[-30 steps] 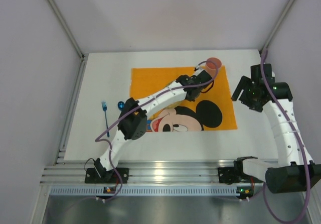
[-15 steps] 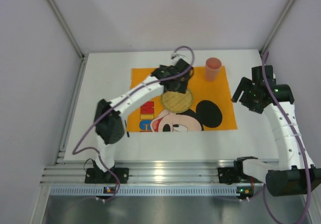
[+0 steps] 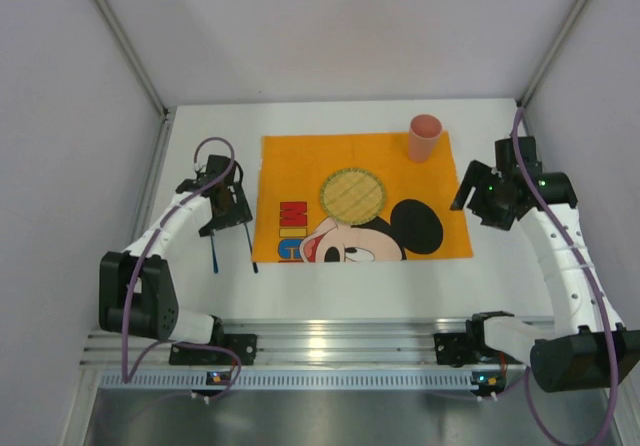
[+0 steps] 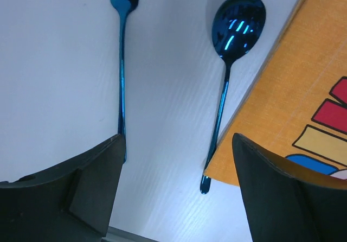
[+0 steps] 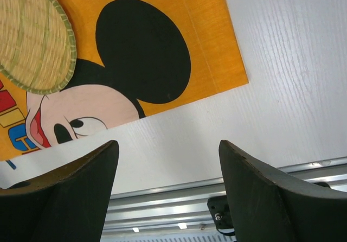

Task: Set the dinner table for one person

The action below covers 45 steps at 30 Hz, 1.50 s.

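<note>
The white dinner table (image 3: 200, 146) carries an orange Mickey Mouse placemat (image 3: 300, 166). On the mat lie a round woven plate (image 3: 352, 194) and, at the far right corner, an upright pink cup (image 3: 424, 137). A blue fork (image 4: 122, 63) and a blue spoon (image 4: 237, 19) lie side by side on the bare table left of the mat, the spoon handle along the mat's edge (image 4: 303, 90). My left gripper (image 3: 228, 216) hovers open above them, empty (image 4: 176, 144). My right gripper (image 3: 478, 198) hangs open and empty over the table right of the mat (image 5: 168, 144).
Grey walls enclose the table on three sides. An aluminium rail (image 3: 330, 346) with the arm bases runs along the near edge and shows in the right wrist view (image 5: 217, 198). The woven plate (image 5: 30, 36) and Mickey's black ear (image 5: 143, 49) lie left of the right gripper.
My left arm has swung from above the woven plate to the left side of the table, its jaws now open above the fork and spoon. The right arm barely moved.
</note>
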### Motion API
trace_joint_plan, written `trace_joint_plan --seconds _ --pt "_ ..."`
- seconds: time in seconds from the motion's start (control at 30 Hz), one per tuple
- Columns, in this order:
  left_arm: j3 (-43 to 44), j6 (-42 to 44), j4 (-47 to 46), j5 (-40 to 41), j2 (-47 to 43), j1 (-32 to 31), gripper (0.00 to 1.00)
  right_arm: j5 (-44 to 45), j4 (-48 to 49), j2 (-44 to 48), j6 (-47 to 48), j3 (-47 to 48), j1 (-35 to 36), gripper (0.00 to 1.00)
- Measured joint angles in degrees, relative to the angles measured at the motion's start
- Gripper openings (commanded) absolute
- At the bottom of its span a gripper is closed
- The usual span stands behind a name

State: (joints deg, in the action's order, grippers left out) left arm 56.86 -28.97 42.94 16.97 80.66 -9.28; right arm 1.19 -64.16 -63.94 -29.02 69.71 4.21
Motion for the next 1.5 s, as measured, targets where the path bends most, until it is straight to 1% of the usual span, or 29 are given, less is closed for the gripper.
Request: trace_joint_plan --seconds 0.07,0.1,0.13,0.2,0.5,0.53,0.57,0.63,0.67,0.87,0.93,1.0,1.07,1.13,1.2,1.27,1.3,1.4,1.5 --pt "-0.79 0.37 -1.62 -2.38 0.57 0.24 0.82 -0.26 0.55 -0.61 0.09 0.0 0.37 0.75" --pt "-0.79 0.46 -2.56 -3.23 1.03 0.24 0.77 -0.31 0.85 -0.79 0.17 0.0 0.52 0.75" --pt "-0.76 0.37 -3.72 -4.07 1.68 0.24 0.75 -0.46 1.18 -1.05 0.37 0.0 0.57 0.75" --pt "-0.44 0.39 -5.73 -5.46 4.15 0.24 0.7 -0.5 1.53 -1.29 0.52 0.0 0.61 0.75" --pt "0.52 0.61 -10.84 -8.24 15.39 0.24 0.54 -0.15 1.7 -1.38 1.01 0.0 0.7 0.75" --pt "0.74 0.66 -11.13 -8.2 16.04 0.24 0.41 -0.04 1.68 -1.38 1.03 0.0 0.7 0.75" --pt "1.29 0.57 -11.32 -8.33 16.48 0.24 0.34 0.11 1.68 -1.38 1.05 0.0 0.7 0.75" --pt "1.92 0.87 -12.07 -8.37 17.2 0.24 0.14 0.5 1.66 -1.38 1.29 0.0 0.7 0.75" --pt "2.29 1.01 -12.2 -8.66 17.53 0.22 0.0 0.7 1.66 -1.38 1.4 0.0 0.7 0.75" --pt "3.45 2.78 -12.28 -8.13 18.51 0.17 0.0 1.79 1.6 -1.68 1.92 0.04 0.83 0.76" --pt "4.09 3.52 -11.76 -6.27 18.62 0.11 0.0 1.49 1.7 -2.16 2.03 0.13 0.83 0.76" --pt "5.18 3.74 -10.56 -3.43 18.58 0.26 0.0 -1.77 2.49 -2.84 2.84 0.17 1.03 0.77" --pt "8.04 3.87 -8.09 -0.63 18.49 0.35 0.0 -9.49 5.42 -3.56 3.41 0.17 2.67 0.85" --pt "13.66 3.91 -4.68 1.29 18.45 0.48 0.0 -17.59 11.21 -4.63 3.28 0.48 8.2 0.92" --pt "20.72 3.8 -2.25 1.88 18.45 0.5 0.0 -24.5 18.6 -6.03 2.64 1.05 14.78 0.93" --pt "28.46 3.37 -0.11 0.85 18.45 0.28 0.0 -30.62 25.62 -7.08 0.57 1.05 18.82 0.93" --pt "32.7 2.86 1.03 0.22 18.45 -0.04 0.0 -33.73 30.53 -7.54 -1.79 0.68 19.8 0.93" --pt "41.05 0.96 2.67 -1.16 18.45 -2.38 0.0 -38.82 41.94 -9.07 -7.54 -1.6 20.44 0.93" --pt "45.88 -1.7 4.59 -3.56 18.45 -6.91 0.0 -41.2 49.94 -12.92 -11.89 -2.99 21.29 0.93"
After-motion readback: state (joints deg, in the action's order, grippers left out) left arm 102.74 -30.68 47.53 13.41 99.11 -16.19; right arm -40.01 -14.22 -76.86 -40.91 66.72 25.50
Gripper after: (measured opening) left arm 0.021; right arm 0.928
